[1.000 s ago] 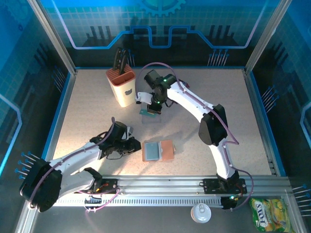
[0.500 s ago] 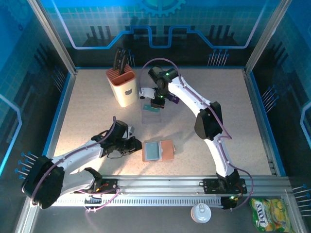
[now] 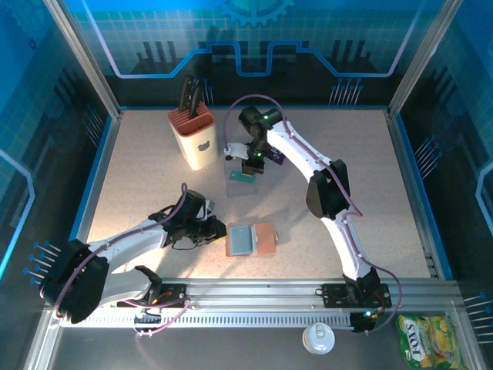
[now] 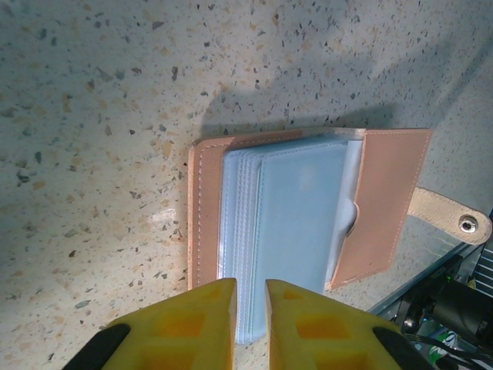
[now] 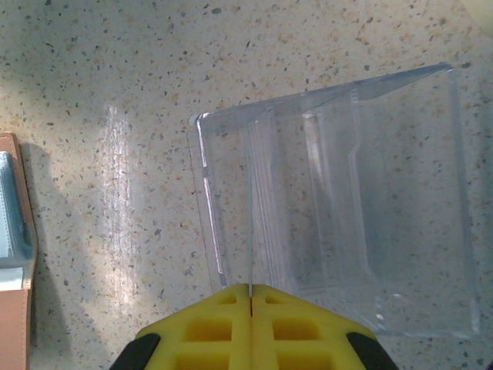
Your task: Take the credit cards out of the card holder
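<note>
Robot lab test cell. Speckled desk (image 3: 139, 177) boxed in by aluminium posts (image 3: 81, 58) and blue see-through panels (image 3: 254, 31) printed with gear and circuit graphics. Two white robot arms, left (image 3: 131, 247) and right (image 3: 308, 162), bolted to metal rail (image 3: 262, 293) at near edge, cables looped along both. Knife block (image 3: 192, 139) set out on desk.

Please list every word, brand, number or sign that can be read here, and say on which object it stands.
"FOX": on the yellow-green snack bag, beyond the table's near edge; any further letters are unclear.
Knife block: a small dark figure, no letters.
Purple packet: print too small to read.
Card holder: no text visible.
</note>
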Controlling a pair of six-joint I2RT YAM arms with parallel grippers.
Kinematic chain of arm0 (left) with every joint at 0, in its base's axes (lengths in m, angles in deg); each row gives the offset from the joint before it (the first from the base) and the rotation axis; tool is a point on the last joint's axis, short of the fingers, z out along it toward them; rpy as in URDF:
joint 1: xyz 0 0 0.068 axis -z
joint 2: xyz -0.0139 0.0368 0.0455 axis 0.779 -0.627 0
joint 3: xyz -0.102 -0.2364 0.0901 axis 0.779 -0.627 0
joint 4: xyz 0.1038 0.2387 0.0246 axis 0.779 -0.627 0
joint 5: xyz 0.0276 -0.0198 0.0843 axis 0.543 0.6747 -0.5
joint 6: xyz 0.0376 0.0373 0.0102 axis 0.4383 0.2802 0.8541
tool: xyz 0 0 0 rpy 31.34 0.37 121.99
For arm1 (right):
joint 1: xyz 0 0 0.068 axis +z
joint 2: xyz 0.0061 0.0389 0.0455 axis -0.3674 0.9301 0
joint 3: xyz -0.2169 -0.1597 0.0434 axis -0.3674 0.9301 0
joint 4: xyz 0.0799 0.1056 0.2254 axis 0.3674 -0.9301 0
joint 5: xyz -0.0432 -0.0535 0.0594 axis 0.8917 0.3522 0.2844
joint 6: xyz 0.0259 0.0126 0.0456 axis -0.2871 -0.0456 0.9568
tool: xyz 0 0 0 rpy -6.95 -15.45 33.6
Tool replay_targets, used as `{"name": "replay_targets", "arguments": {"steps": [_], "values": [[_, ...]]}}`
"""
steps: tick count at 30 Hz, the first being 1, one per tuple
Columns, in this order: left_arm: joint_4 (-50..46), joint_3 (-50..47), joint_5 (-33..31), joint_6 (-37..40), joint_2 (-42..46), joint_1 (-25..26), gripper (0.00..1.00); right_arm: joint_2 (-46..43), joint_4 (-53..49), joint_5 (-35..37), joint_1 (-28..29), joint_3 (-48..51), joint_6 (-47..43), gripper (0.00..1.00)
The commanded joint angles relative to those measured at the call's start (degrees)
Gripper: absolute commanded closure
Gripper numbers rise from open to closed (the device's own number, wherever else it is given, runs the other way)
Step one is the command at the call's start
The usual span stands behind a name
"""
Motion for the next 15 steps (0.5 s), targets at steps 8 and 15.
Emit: {"name": "replay_targets", "arguments": {"steps": [8,15], "values": [[-2.69,4.70,0.50,1.25,-1.06,-0.39,0.82,3.27,-5.74,-1.93,0.04,-2.35,-0.47,1.00],[-3.28,4.45,-0.62,1.28,0.02,-0.43,0.82,2.61,-6.94,-2.64,0.32,-1.01,0.28,1.00]]}}
